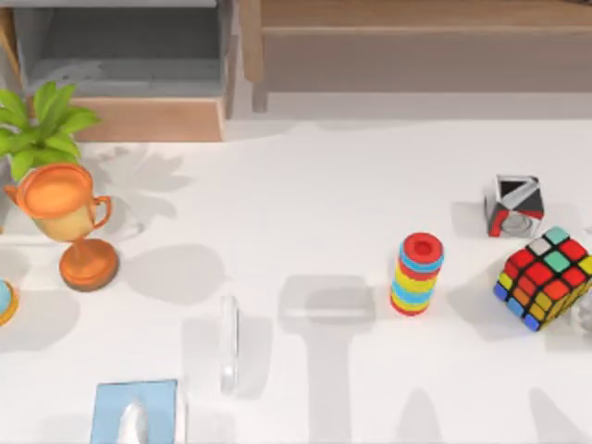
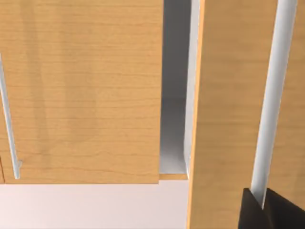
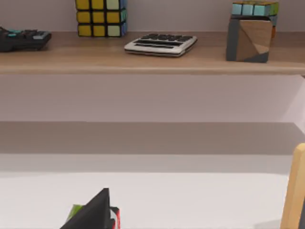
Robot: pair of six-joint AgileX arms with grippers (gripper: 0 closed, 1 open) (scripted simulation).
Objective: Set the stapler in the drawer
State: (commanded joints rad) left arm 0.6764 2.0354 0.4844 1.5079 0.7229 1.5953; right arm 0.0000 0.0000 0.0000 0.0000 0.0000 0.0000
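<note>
Lying flat on the white tabletop [image 1: 305, 222] near its front edge, left of centre, the stapler [image 1: 228, 344] is a slim glassy bar running front to back, faint against the surface; just to its left, at the front edge, sits a light-blue tissue box [image 1: 135, 413]; the drawer [image 1: 125, 69] stands pulled out at the back left corner, its grey inside bare and its tan front panel facing the tabletop, well apart from the stapler; a long wooden unit [image 1: 416, 46] runs along the back edge to the right of it; a green plant [image 1: 42, 125] and an orange trophy cup [image 1: 69, 222] stand by the left edge in front of the drawer; a striped ring stack [image 1: 417, 274] stands upright right of centre, and toward the right edge sit a colourful puzzle cube [image 1: 546, 277] and, behind it, a black, white and red cube [image 1: 513, 205]; in the left wrist view, wooden cabinet fronts [image 2: 81, 90] with pale bar handles fill the scene, and a dark piece of the left pincer [image 2: 269, 210] shows at the picture's rim, whether apart or together I cannot tell; in the right wrist view, a wooden shelf [image 3: 152, 59] carries a cube, a keyboard-like device [image 3: 161, 44] and a patterned block, and a dark part of the right pincer [image 3: 93, 214] shows, its state likewise impossible to tell.
</note>
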